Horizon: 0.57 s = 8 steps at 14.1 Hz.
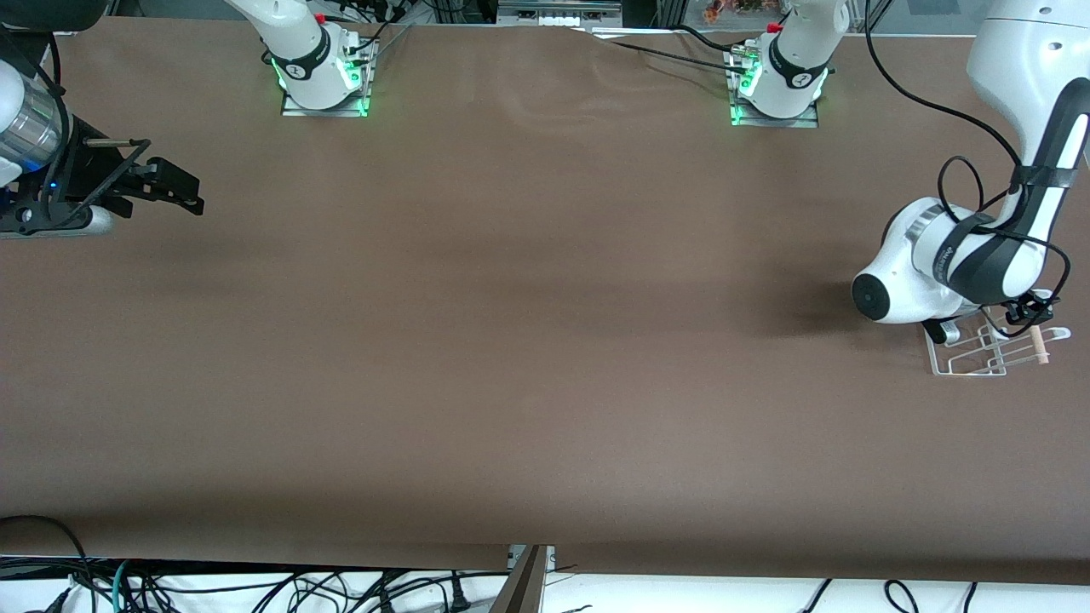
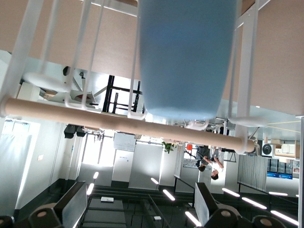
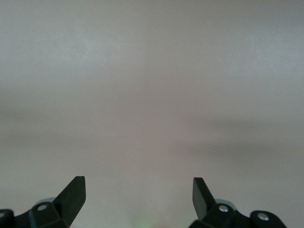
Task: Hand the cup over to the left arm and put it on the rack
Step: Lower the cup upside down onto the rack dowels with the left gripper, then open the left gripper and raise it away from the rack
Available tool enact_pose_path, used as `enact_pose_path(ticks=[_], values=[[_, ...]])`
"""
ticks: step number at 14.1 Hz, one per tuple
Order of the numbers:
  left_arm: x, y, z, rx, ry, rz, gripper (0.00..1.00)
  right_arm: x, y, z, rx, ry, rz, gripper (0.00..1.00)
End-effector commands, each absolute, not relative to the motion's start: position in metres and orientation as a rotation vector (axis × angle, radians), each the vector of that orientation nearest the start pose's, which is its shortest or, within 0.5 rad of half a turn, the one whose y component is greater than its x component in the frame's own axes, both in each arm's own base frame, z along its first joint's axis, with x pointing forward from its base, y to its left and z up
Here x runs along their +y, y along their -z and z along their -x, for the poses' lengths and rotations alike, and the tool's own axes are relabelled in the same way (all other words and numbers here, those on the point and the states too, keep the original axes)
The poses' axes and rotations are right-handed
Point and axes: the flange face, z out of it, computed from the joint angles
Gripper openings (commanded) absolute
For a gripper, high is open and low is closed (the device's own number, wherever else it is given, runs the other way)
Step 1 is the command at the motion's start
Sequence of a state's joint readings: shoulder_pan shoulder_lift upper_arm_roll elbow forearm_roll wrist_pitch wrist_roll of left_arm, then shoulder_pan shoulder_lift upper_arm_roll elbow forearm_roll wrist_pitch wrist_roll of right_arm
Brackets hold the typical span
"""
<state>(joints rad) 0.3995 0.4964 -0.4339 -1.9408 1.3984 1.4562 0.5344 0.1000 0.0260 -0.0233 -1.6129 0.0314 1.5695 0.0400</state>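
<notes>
The light-blue cup (image 2: 185,57) stands among the looped white prongs of the rack (image 2: 244,71) in the left wrist view, close to the pale wooden dowel (image 2: 118,122). My left gripper (image 2: 137,209) is open, its fingers (image 2: 71,204) spread wide and apart from the cup. In the front view the left arm's wrist (image 1: 920,272) hangs low over the rack (image 1: 979,362) at the left arm's end of the table and hides the cup. My right gripper (image 1: 183,191) is open and empty over bare table at the right arm's end; it shows in its wrist view too (image 3: 138,190).
The two arm bases (image 1: 324,77) (image 1: 779,85) stand at the table's edge farthest from the front camera. Cables (image 1: 255,587) and a stand (image 1: 524,579) lie below the edge nearest it. The brown tabletop (image 1: 528,340) stretches between the arms.
</notes>
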Motion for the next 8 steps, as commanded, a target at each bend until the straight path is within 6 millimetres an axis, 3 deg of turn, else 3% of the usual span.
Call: enact_pose_path(ticks=[1, 6, 8], values=[[0.072, -0.293, -0.572, 1.047, -1.158, 1.621, 1.0, 0.045, -0.594, -0.559, -0.051, -0.125, 3.104, 0.99], [0.014, -0.365, -0.588, 0.957, -1.159, 1.968, 1.0, 0.045, -0.594, -0.557, -0.057, -0.151, 3.105, 1.0], [0.003, -0.41, -0.595, 0.898, -1.134, 2.178, 1.0, 0.044, -0.594, -0.557, -0.059, -0.151, 3.106, 0.99]])
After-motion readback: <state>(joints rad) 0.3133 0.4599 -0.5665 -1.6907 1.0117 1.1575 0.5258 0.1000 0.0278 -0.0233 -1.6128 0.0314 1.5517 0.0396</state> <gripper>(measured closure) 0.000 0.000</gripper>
